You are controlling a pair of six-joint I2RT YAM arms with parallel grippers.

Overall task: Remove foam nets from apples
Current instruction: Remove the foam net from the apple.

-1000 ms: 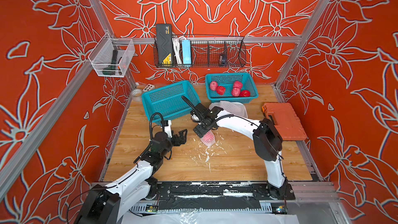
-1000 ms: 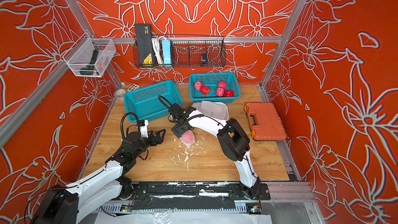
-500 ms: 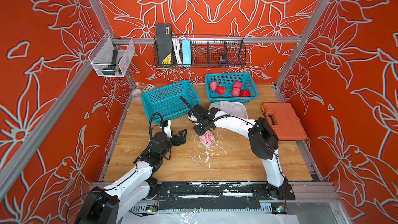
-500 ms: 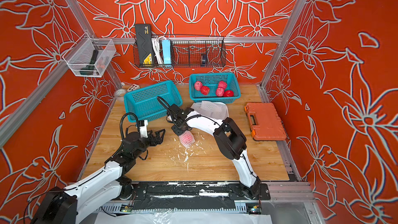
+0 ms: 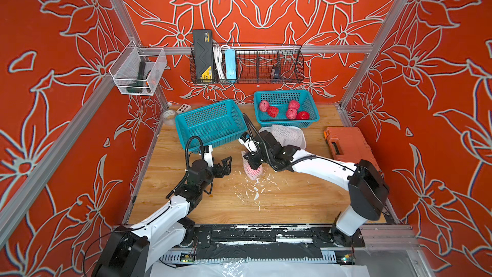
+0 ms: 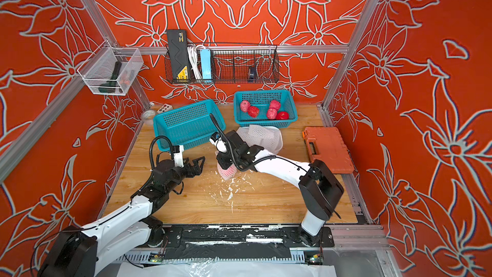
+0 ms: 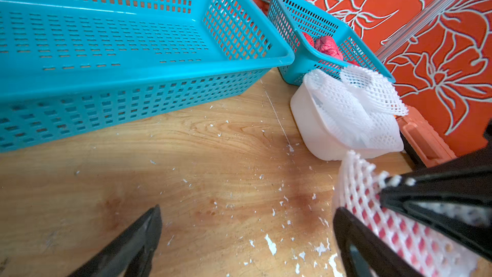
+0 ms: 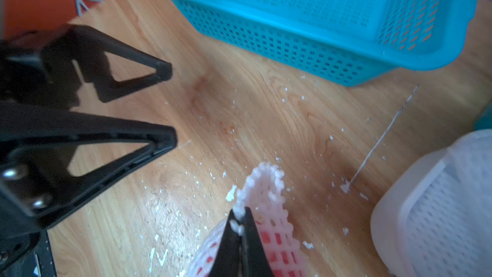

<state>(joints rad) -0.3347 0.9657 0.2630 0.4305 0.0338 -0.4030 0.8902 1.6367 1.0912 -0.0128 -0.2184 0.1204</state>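
Pinching item, right gripper (image 8: 239, 215): jaws closed flat on a raised lip of the foam net (image 8: 266, 190), with only mesh between the tips. The apple (image 8: 277, 239) shows red through the diamond holes just beneath and sits on the table (image 5: 292, 198) between the two arms.

Left gripper (image 7: 246, 219): jaws spread wide and holding nothing. One finger (image 7: 354, 235) is just beside the netted fruit; contact cannot be told.

Surroundings:
- foam crumbs (image 5: 255, 193) scattered near the fruit
- white tub (image 7: 306, 129) behind it, with shed nets (image 7: 354, 107) spilling over its rim
- empty basket (image 5: 213, 139)
- far basket (image 5: 287, 123) holding more apples (image 5: 271, 111), at least one apparently bare
- orange case (image 5: 346, 142), well apart

Hazards, as judged:
- The pinch takes a thin edge only, so a hard pull may tear the foam and shed more crumbs without stripping the sleeve.
- Nothing pins the apple, so a lift would likely carry fruit and net up together, or roll the fruit away.
- The left jaws, closing this near the right fingertips, could clash with them.

Views compared:
- Only the right wrist view shows the mesh squeezed between the tips; in both top views the wrist hides it.
- The left wrist view shows what is in the tub.
- Only the top views show the far basket's apples in full and how both arms lie.
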